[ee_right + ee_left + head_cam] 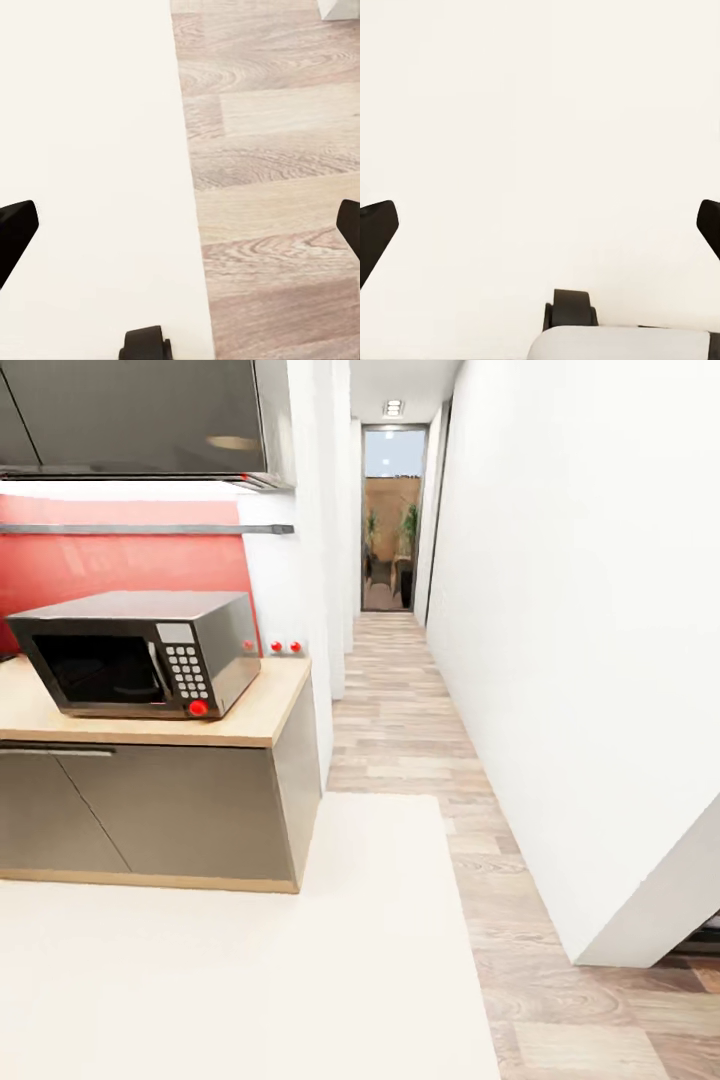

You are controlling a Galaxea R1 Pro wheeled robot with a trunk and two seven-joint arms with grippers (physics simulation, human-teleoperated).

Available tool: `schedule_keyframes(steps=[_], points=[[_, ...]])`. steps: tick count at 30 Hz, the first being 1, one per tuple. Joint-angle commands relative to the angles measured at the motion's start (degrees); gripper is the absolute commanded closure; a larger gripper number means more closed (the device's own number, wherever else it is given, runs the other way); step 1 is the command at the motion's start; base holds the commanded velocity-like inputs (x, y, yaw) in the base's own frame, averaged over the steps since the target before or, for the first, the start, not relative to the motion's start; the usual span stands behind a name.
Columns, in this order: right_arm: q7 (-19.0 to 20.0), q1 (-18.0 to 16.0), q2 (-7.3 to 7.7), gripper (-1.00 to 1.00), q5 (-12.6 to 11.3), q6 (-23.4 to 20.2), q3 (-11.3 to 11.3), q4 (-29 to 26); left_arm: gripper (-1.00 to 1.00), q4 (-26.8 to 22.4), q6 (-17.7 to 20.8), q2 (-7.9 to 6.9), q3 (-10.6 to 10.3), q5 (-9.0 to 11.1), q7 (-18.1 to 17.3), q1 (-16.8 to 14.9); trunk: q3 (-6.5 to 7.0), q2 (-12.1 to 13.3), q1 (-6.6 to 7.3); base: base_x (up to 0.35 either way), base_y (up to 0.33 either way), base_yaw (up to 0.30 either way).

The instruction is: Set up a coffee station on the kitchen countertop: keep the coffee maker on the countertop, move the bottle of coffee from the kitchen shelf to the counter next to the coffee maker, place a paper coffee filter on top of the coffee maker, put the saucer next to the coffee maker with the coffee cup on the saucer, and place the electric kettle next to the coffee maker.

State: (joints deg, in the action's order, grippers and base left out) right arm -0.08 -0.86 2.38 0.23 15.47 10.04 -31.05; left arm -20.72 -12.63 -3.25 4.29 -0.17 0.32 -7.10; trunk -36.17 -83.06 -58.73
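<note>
1. The countertop surface (262, 722) lies at left of frame, carrying a microwave (140, 652).
2. The kitchen shelf (150, 529) runs above, upper left.
3. My left hand (540, 225) and right hand (180, 225) hang released over the floor, fingers spread.

Head camera faces corridor; both wrist cameras face down, sharing rug (90, 150).

cream rug (90, 150), wood floor (270, 165), spread tool (180, 225)
</note>
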Motion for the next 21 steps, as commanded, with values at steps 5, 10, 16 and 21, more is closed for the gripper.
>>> schedule_keyframes(steps=[5, 10, 16, 21], points=[[-0.01, -0.02, -0.01, -1.0, 0.03, 0.18, 0.07, 0.02, -1.0, 0.07, -0.2, 0.08, 0.11, 0.01, 0.03, -0.06, -0.15, -0.02, 0.01, 0.0, 0.0, 0.271], [-0.01, -0.02, -0.01, -1.0, 0.03, 0.18, 0.07, 0.02, -1.0, 0.07, -0.21, 0.08, 0.21, 0.18, 0.03, -0.05, -0.26, -0.02, 0.01, 0.0, 0.0, 0.271], [-0.01, -0.02, -0.01, -1.0, 0.01, 0.2, 0.07, -0.01, -1.0, 0.07, -0.21, 0.09, 0.33, 0.34, 0.03, -0.09, -0.38, -0.02, 0.01, 0.0, 0.0, 0.271], [-0.01, -0.02, -0.01, -1.0, -0.03, 0.24, 0.07, -0.05, -1.0, 0.07, -0.27, 0.02, 0.36, 0.35, 0.03, -0.09, -0.49, -0.02, 0.01, 0.0, 0.0, 0.27]])
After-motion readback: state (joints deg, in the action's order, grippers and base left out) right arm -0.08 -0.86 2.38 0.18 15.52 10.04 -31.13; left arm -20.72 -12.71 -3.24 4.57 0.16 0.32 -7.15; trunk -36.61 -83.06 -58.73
